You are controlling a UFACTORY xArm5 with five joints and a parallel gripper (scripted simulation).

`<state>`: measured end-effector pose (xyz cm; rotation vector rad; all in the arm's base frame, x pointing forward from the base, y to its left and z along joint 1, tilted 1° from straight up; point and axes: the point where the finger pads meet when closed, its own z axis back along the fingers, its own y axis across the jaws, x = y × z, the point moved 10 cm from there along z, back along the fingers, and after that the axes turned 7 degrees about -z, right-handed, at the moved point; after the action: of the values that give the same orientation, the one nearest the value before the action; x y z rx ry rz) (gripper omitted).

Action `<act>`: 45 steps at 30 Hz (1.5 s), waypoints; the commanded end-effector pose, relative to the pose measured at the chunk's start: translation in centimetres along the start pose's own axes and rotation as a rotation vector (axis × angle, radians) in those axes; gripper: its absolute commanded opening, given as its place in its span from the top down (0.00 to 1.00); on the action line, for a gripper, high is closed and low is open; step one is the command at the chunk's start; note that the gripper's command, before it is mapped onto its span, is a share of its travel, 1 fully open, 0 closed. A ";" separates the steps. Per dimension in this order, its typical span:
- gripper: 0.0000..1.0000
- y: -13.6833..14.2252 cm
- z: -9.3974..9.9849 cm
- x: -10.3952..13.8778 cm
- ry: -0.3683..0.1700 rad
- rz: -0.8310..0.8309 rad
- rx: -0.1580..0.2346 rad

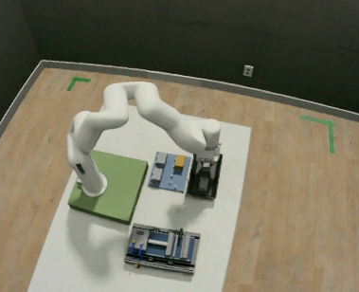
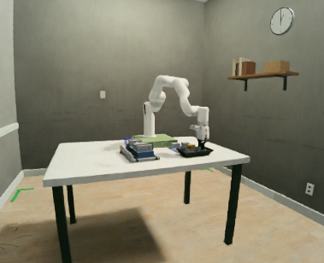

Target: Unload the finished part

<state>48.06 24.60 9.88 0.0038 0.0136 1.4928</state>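
My gripper (image 1: 206, 169) (image 2: 202, 144) points down into the far half of the black outfeed tray (image 1: 191, 188) (image 2: 207, 152). It is shut on the finished part, a grey block that the fingers mostly hide. It holds the part low, at or just above the tray floor. Another grey part (image 1: 203, 185) lies flat in the near half of the tray. The vise (image 1: 188, 246) (image 2: 139, 152) stands at the front of the table with nothing between its jaws.
A blue stock plate (image 1: 170, 183) left of the tray carries upright plain grey blocks (image 1: 160, 159) and an orange block (image 1: 179, 161). The arm's base stands on a green plate (image 1: 122, 190). The white table (image 2: 93, 164) has its edges close to the right of the tray.
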 end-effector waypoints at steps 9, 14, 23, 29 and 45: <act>1.00 -0.1 -0.1 0.1 -0.002 0.000 -0.004; 1.00 -0.1 -0.1 0.1 -0.002 0.000 -0.004; 1.00 -0.1 -0.1 0.1 -0.002 0.000 -0.004; 0.31 -0.1 -0.1 0.1 -0.002 0.000 -0.004; 0.31 -0.1 -0.1 0.1 -0.002 0.000 -0.004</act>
<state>48.07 24.60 9.58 0.0037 0.0133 1.4928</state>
